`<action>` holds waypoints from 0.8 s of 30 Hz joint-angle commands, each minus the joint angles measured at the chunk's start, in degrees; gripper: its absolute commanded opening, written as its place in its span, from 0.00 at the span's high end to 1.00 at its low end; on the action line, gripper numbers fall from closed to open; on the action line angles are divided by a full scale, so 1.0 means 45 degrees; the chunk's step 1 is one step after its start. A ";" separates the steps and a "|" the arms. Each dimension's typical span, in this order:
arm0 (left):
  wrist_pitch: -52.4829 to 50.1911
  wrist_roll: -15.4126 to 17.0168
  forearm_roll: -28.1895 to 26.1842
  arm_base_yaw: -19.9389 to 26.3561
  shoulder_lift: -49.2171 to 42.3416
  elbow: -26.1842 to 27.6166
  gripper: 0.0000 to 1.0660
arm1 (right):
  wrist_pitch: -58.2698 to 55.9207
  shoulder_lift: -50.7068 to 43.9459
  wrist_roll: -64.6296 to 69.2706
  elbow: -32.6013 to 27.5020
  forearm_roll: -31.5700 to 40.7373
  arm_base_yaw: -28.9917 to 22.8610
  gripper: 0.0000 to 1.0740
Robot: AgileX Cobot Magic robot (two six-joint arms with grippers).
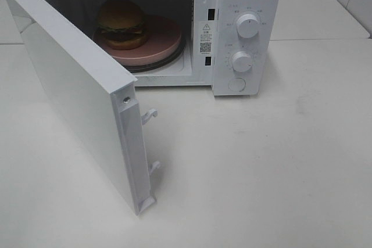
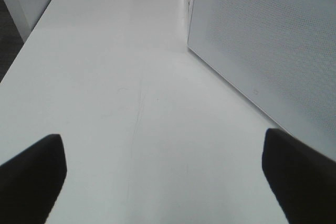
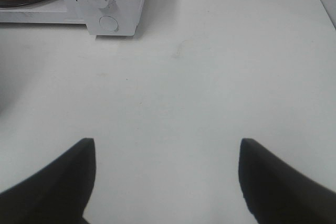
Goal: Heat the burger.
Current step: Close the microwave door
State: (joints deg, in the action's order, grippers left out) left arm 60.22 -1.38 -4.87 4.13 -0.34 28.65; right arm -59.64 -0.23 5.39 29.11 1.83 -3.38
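- Burger (image 1: 121, 22) first: where is it?
- Inside the microwave (image 1: 244, 4), on a pink plate (image 1: 165, 42). In the high view it sits toward the plate's left side. The plate rests on a dark turntable (image 1: 152, 65).
- And the door (image 1: 70, 103)?
- Wide open, hinged on the left, reaching out over the table (image 1: 261, 161). Two white latch hooks show on its free edge.
- Controls?
- All on the right-hand panel: an upper knob (image 1: 248, 26), a lower knob (image 1: 241, 61), and a round button (image 1: 236, 84) beneath them.
- How does the left gripper (image 2: 161, 139) stand?
- Its fingers (image 2: 37, 177) are spread far apart with nothing between them, only bare tabletop. The door's dotted face stands near it.
- The right gripper (image 3: 167, 142)?
- Also well open and empty, over bare table. It is well apart from the microwave, and its camera catches the panel corner with a knob and the button, plus the plate's rim inside.
- Is either touching anything?
- Neither wrist view shows contact with anything.
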 commanded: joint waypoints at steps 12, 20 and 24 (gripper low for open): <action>-0.0191 -0.0013 -0.0076 -0.0064 -0.0229 -0.0025 0.13 | 0.0051 -0.0331 -0.0013 -0.0013 0.0025 0.0089 0.31; -0.0191 -0.0013 -0.0076 -0.0064 -0.0229 -0.0025 0.13 | 0.0051 -0.0331 -0.0013 -0.0013 0.0025 0.0089 0.31; -0.0191 -0.0013 -0.0076 -0.0064 -0.0229 -0.0025 0.13 | 0.0051 -0.0331 -0.0025 -0.0013 0.0025 0.0089 0.31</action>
State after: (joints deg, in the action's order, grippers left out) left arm 60.22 -1.38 -4.87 4.13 -0.34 28.65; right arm -59.53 -0.23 5.39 29.11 1.83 -3.38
